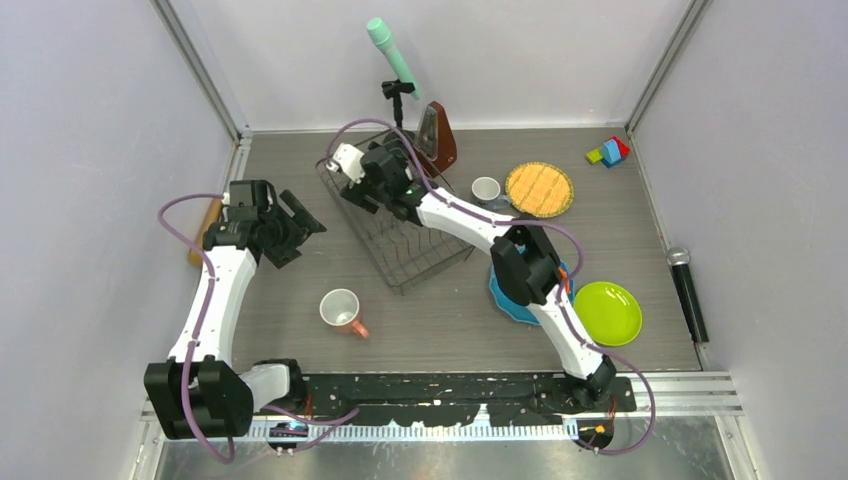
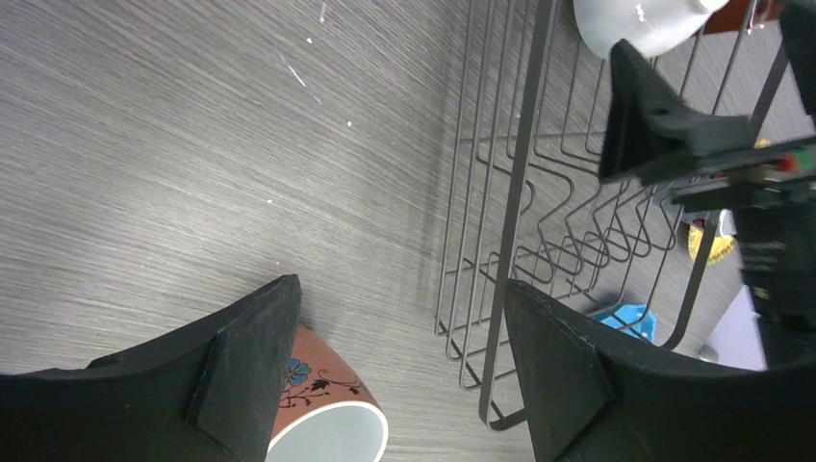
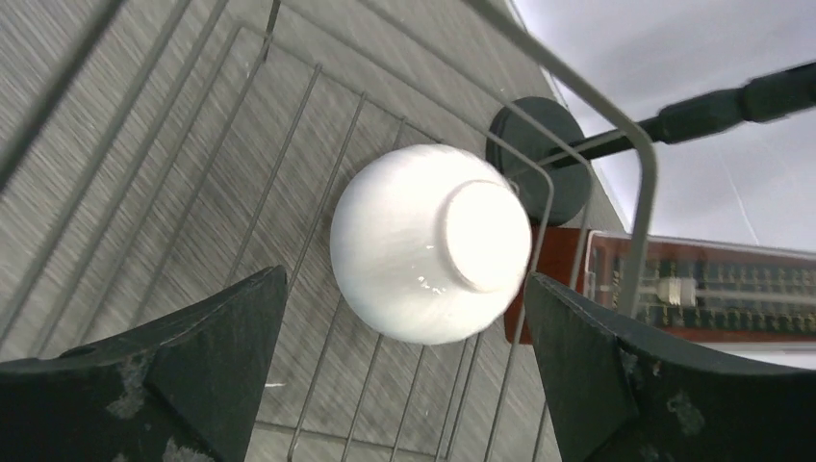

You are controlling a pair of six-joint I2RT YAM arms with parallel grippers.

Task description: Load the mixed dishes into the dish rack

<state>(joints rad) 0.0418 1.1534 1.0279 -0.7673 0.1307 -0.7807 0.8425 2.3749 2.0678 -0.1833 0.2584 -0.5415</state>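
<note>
The black wire dish rack (image 1: 420, 250) stands mid-table. My right gripper (image 1: 352, 180) hangs open over its far left corner. The white bowl (image 3: 428, 245) lies upside down on the rack wires (image 3: 289, 173) below the open jaws, touching neither; it also shows in the top view (image 1: 346, 158). My left gripper (image 1: 305, 232) is open and empty left of the rack. The pink mug (image 1: 343, 312) lies near it, also in the left wrist view (image 2: 327, 404). A small grey mug (image 1: 487, 190), yellow plate (image 1: 539, 189), lime green plate (image 1: 607, 312) and blue plate (image 1: 508, 300) sit right. The orange bowl is partly hidden by my right arm.
A brown metronome (image 1: 437, 138) and a green microphone on a stand (image 1: 395, 60) stand behind the rack. A wooden rolling pin (image 1: 203, 235) lies by the left wall behind my left arm. Toy blocks (image 1: 609, 151) and a black microphone (image 1: 688, 290) lie at the right.
</note>
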